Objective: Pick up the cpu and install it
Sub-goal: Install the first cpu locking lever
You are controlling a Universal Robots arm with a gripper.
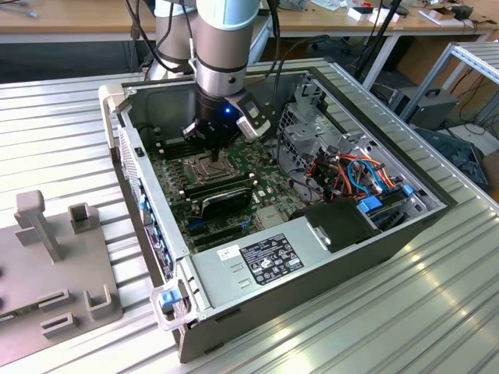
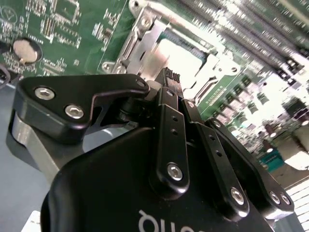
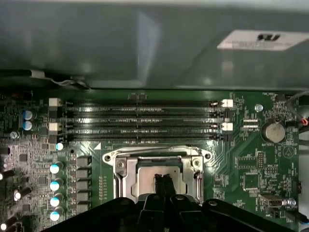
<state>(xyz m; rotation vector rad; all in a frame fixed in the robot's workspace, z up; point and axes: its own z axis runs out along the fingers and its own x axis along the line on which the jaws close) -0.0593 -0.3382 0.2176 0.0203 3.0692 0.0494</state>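
Silver-grey metal shows just under the hand (image 3: 164,186); its fingers (image 2: 169,82) are pinched together, upright, on or over 1 cpu (image 3: 161,175) lying in 1 socket (image 3: 157,164); whether they grip it I cannot tell; seating looks near done, frame unclosed; beyond lie 4 memory slots (image 3: 140,121).

This looks like a robotics lab or electronics workshop: an open computer case (image 1: 312,257) sits on a ribbed aluminium bench (image 1: 62,117), with wooden desks (image 1: 78,15) strewn with cables, a metal shelf frame (image 1: 468,66) and equipment behind.
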